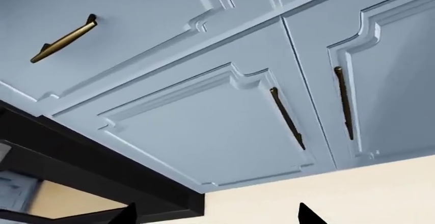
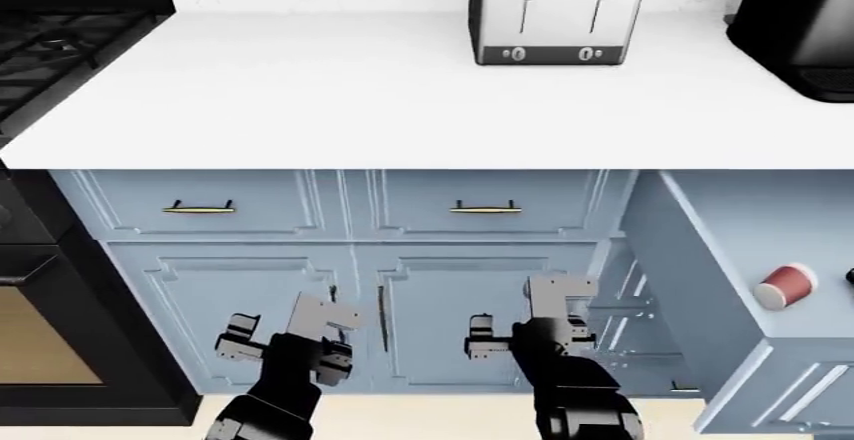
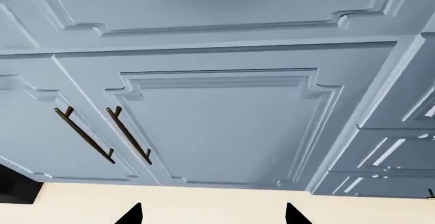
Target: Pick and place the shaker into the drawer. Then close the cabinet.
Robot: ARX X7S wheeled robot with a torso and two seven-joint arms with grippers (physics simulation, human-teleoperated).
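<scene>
The drawer point(image 2: 721, 222) stands pulled out at the right of the head view, with its light blue inside showing. The shaker is in the drawer. The blue-grey cabinet point(image 2: 441, 295) fills the lower middle, its tall doors shut. My left gripper point(image 2: 238, 338) hangs open in front of the left door point(image 1: 204, 132), nothing between its fingers. My right gripper point(image 2: 483, 338) is also open and empty, facing the right door point(image 3: 224, 127). Only the dark fingertips point(image 1: 309, 215) point(image 3: 132, 215) show in the wrist views, above the cream floor.
The red shaker lies in the open drawer. The white counter point(image 2: 334, 90) carries a toaster point(image 2: 558, 10) and a black machine point(image 2: 801, 20). A black stove point(image 2: 54, 40) and its oven front point(image 1: 81, 173) stand at the left.
</scene>
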